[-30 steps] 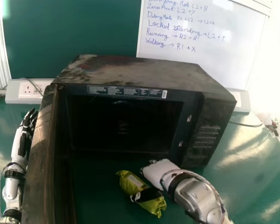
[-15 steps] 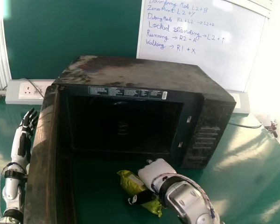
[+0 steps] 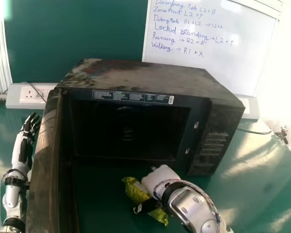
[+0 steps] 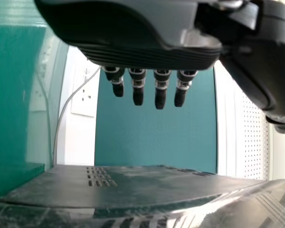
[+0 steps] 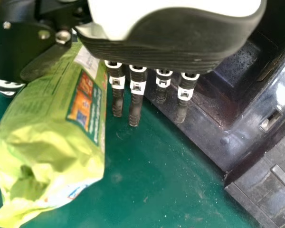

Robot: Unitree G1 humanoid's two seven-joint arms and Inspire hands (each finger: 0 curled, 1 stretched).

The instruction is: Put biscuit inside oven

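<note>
Fingers straight, a bit spread on the right hand, lower centre | green biscuit pack right beside them, thumb across it, outside the oven | left hand, far left, fingers straightish, open door kinda walling it off from the pack | whiteboard upper right

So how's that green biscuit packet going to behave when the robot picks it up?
The packet will probably feel soft at its crumpled end but firmer along the smooth, filled-out middle. Its wrapper looks shiny, so it may slip a little. With that long, plump shape, it might roll slightly if nudged.
</note>
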